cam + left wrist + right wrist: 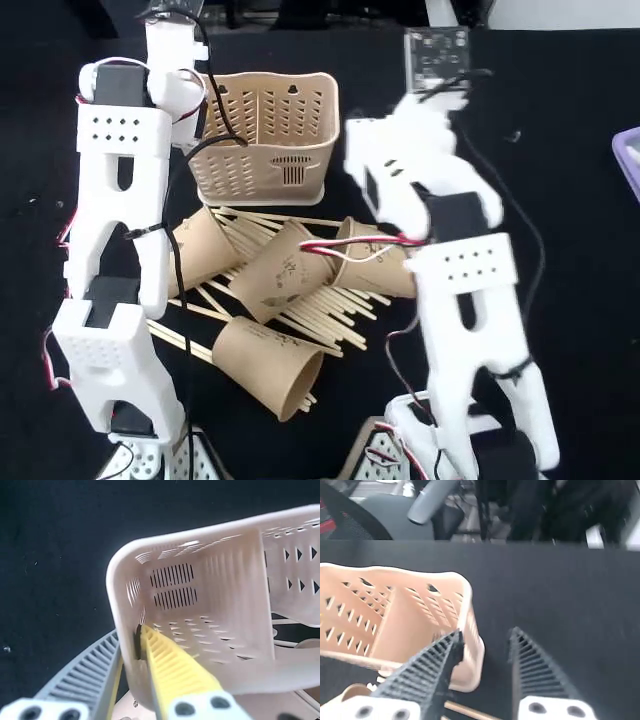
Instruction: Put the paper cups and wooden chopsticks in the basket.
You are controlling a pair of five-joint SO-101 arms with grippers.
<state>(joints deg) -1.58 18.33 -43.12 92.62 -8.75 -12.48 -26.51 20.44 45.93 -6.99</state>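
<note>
Now, looking down on a black cloth-covered table (570, 300), matte and dark right across. Toward the far side, spotting a beige perforated plastic basket (265, 130), standing upright, with slotted walls and a handle cut-out near the rim. Just in front of it, counting four brown paper cups (280, 270), all tipped on their sides and out on the cloth. Three huddle close together, and one lies nearer the arms' bases. Under and between them, seeing a loose fan of pale wooden chopsticks (310, 315), likewise on the cloth in front of the basket.

Over to the left gripper (130, 632): clamped on the basket's side wall, with the yellow finger (170, 665) inside and the grey ribbed finger (95, 672) outside. And the right gripper (485, 632): spread apart, grasping nothing, hanging above the cloth just beside a corner of the basket.

At the table's right edge, catching a sliver of a lilac container (630, 160). Beyond the far edge, making out a grey office chair (365, 525) and dark shapes in the room behind, too blurred to identify.
</note>
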